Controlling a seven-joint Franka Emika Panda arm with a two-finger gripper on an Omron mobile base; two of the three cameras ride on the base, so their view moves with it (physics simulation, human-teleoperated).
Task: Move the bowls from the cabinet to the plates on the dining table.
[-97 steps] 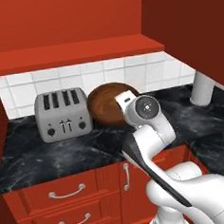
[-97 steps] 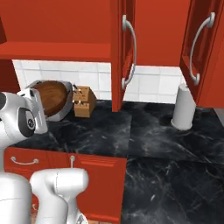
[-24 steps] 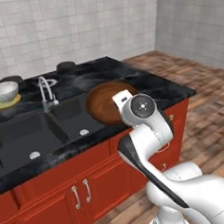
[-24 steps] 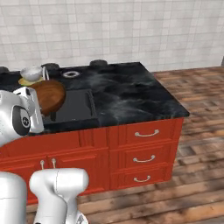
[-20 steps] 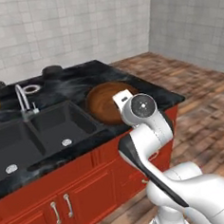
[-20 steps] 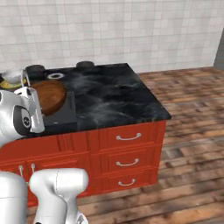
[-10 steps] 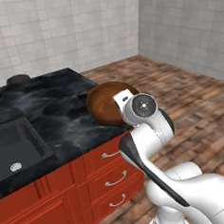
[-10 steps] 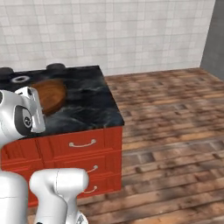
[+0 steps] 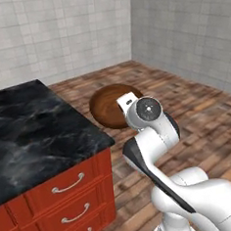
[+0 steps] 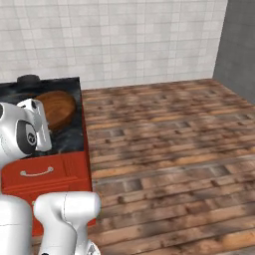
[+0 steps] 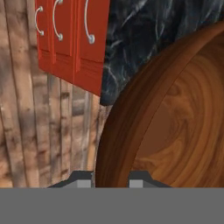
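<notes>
The two-finger gripper [image 11: 111,177] holds the dark glossy brown wood-grain bowl [image 9: 112,105] by its rim: in the hand view the two dark fingertips [image 11: 83,178] sit either side of the rim edge, jaws narrowed and pinching it, w/ the bowl body extending up and fwd from the jaws and its open cavity to the right of the rim line. Bowl is carried on edge, roughly upright, not flat. Key relation for the coming move: the black white-veined marble island top [image 9: 30,134] lies beyond and to one side of the jaws. In the left base view the bowl hangs just off the island's corner, over the brown wood-plank floor [image 9: 186,112]; in the right base view it overlaps the far end of the top. The red drawer front w/ curved silver handles [image 11: 72,39] is below the slab edge, well beyond the jaws. No plate is visible in the current views, so the target's direction from the jaws cannot be told. Judgement: transport phase, approx. mid-task for this bowl; next it needs a plate in view, then rotation of the bowl to base-down before release.
</notes>
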